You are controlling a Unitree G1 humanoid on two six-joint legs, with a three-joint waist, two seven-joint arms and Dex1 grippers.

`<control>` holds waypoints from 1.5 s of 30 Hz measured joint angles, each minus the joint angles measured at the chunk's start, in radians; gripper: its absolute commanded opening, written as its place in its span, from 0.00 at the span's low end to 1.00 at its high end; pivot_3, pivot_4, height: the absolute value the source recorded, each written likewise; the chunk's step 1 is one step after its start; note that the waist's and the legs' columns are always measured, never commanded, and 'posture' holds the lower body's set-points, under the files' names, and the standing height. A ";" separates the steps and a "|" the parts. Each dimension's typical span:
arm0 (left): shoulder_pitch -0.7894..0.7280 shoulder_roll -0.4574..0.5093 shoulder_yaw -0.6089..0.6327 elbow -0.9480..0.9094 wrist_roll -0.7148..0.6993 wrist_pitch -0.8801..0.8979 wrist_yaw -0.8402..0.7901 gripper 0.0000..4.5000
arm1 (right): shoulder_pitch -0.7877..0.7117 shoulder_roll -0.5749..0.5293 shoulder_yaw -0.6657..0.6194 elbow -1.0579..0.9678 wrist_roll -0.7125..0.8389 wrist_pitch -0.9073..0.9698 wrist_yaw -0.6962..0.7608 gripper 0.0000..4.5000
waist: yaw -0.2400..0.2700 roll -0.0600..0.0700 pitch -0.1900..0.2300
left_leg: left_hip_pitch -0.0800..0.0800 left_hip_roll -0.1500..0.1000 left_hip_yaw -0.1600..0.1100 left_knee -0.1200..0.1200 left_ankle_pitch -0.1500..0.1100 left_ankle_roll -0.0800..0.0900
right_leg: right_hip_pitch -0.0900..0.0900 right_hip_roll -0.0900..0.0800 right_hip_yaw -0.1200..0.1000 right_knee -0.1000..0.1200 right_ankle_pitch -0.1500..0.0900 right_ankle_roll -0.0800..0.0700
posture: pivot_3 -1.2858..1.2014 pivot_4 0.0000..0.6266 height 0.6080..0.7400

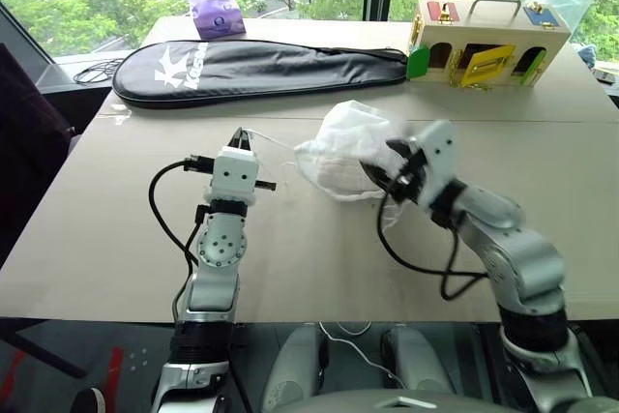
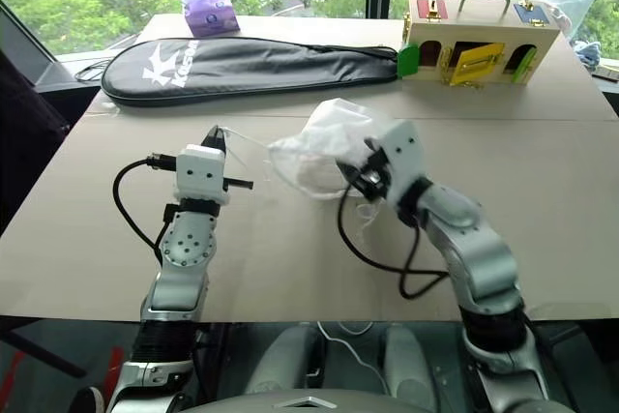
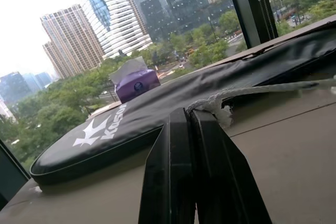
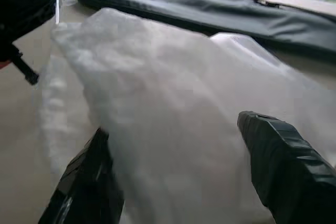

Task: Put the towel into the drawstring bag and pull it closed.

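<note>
**Left-side pinch on cord, bag waiting to be drawn shut**

Nearest the lens, at the left gripper (image 1: 240,136): clamps fully shut on the frayed end of a thin white cord (image 3: 252,92). Runs rightward from that pinch, lifted off the tan table (image 1: 116,220), to the mouth of the drawstring bag (image 1: 353,132).

Mid-table, just right of centre: sits slumped and puffed, thin translucent fabric crumpled at the top. Shows a denser, ribbed white mass low inside, by every appearance the towel (image 1: 334,173), already in the pouch.

Further right, at the right gripper (image 1: 385,163): spreads wide, one black finger on either side of the bag's body. Cannot be told from the wrist view whether that amounts to pressing or merely straddling.

Handling, as a judgement: weighs next to nothing and gives no stiffness at all, so likely slides across the table towards any pull unless steadied. Looks slick and prone to bunching between pads. Better gripped through the thick, soft towel, or at the gathered mouth, than at loose fabric. Needs a firm nip on so thin a cord, with the frayed tip liable to slip free.

Behind, along the window: long black racket case (image 1: 251,70), purple tissue pack (image 1: 215,9), wooden latch box (image 1: 484,41), all well apart from the work.
</note>
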 measured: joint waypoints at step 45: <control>0.009 0.047 0.006 0.000 -0.031 0.015 -0.071 0.00 | 0.294 -0.119 0.159 0.016 0.012 -0.271 0.032 0.02 | 0.009 -0.001 0.000 | 0.001 0.001 0.000 0.003 0.000 0.000 | 0.001 0.002 0.000 0.002 0.000 0.000 | 0.52 0.24 1.00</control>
